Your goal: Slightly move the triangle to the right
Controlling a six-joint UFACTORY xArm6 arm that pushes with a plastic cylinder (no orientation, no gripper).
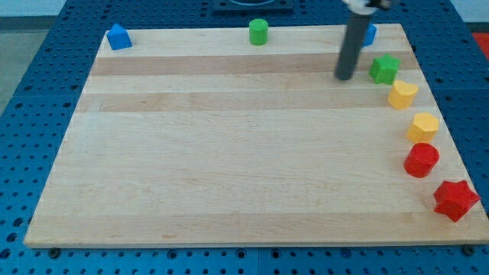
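Near the upper right of the frame, my tip (344, 77) was recorded on the wooden board (229, 168), just left of the green star block (384, 69). Nothing was held. A blue block (370, 34), not the triangle, was partly hidden behind the rod.

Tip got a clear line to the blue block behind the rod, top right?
Probably yes. My tip sits just below-left of the blue block, which the rod partly hides. No block lies between them; the green star is off to the view's right. Pushing rightward means coming round to the block's left first.
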